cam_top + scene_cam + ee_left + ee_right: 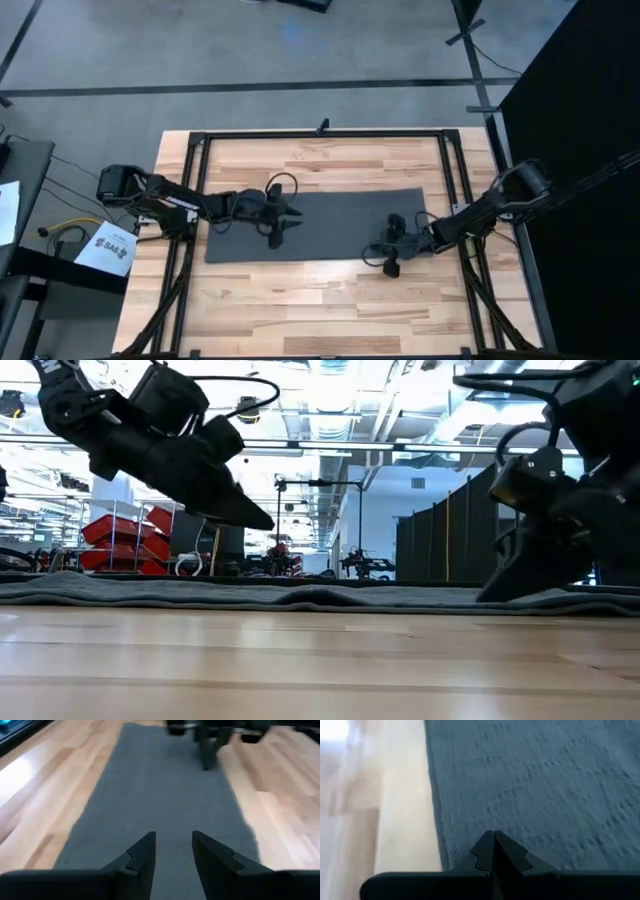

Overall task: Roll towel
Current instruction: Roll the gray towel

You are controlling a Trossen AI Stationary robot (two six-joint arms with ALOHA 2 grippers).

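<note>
1. A pale wooden table (320,300) inside a black frame, grey workshop floor around it, shelving and red bins in the room beyond; the dark grey towel (330,215) lies spread flat across the middle of the table, long side running between my two arms, not yet rolled.
2. My left gripper (283,223) hangs above the towel's left half, clear of the cloth in the low view; its fingers (142,857) stand a narrow gap apart and hold nothing.
3. My right gripper (494,846) sits low at the towel's right end, near the front edge; its fingers are pressed together tip to tip, down close on the cloth; I cannot tell whether any fabric is pinched between them.
4. My judgement: the roll has not begun, and the first fold at one end is the step in hand.
5. Risks as I see them: closed tips may slide over the weave and lift nothing; one corner lifted alone could skew the roll into a cone; soft cloth may bunch or drag across the wood rather than turn over; my arms, facing each other along the towel, could crowd each other midway.
</note>
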